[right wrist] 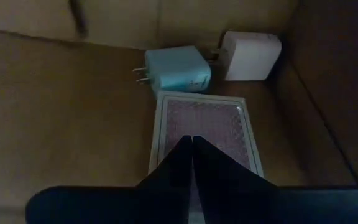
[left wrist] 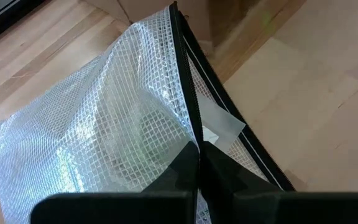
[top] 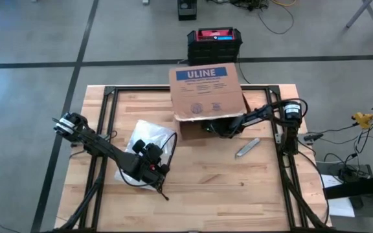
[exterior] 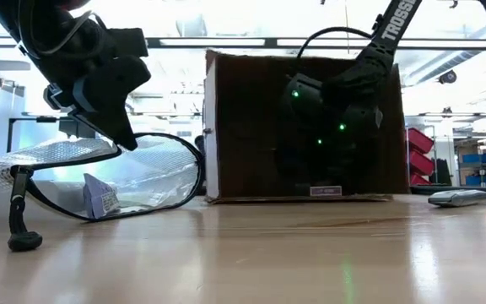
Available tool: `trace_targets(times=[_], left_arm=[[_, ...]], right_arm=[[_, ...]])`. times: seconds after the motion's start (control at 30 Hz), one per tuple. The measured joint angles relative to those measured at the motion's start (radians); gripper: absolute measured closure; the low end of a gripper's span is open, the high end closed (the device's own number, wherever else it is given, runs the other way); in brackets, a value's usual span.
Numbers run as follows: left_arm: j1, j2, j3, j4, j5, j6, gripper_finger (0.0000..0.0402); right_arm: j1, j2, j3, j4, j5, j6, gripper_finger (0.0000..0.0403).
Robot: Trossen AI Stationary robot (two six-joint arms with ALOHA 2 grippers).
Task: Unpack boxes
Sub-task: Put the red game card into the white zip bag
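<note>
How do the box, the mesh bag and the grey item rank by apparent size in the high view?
1. Box, largest.
2. Mesh bag, partly under the left arm.
3. Grey item, by far the smallest.

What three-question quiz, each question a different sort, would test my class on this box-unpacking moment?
1. True or false: the right gripper is inside the cardboard box.
2. Which lies beside the box on the table? A) grey flat object B) scissors C) mug
3. Fill in: the left gripper is shut on the mesh bag's ____ edge.

Key: 1 true; 2 A, the grey flat object; 3 zipper.
</note>
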Motion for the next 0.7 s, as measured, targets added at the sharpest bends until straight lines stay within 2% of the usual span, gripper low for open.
trace_targets(times=[0.33, 0.53, 0.57, 0.7], left_arm=[[0.000, 0.000, 0.000, 0.001, 0.000, 0.000, 0.0401], [0.000, 0.000, 0.000, 0.001, 0.000, 0.000, 0.0401], [0.000, 0.000, 0.000, 0.002, 0.000, 0.000, 0.0401], [0.000, 0.000, 0.000, 0.002, 0.000, 0.000, 0.0401]], right_arm=[[0.020, -0.005, -0.007, 0.006, -0.147, 0.000, 0.0403], [0.155, -0.064, -0.008, 0.035, -0.270, -0.057, 0.0403], [0.180, -0.082, -0.009, 0.030, -0.250, -0.062, 0.0403], [0.236, -0.174, -0.009, 0.013, -0.044, -0.073, 0.0403]])
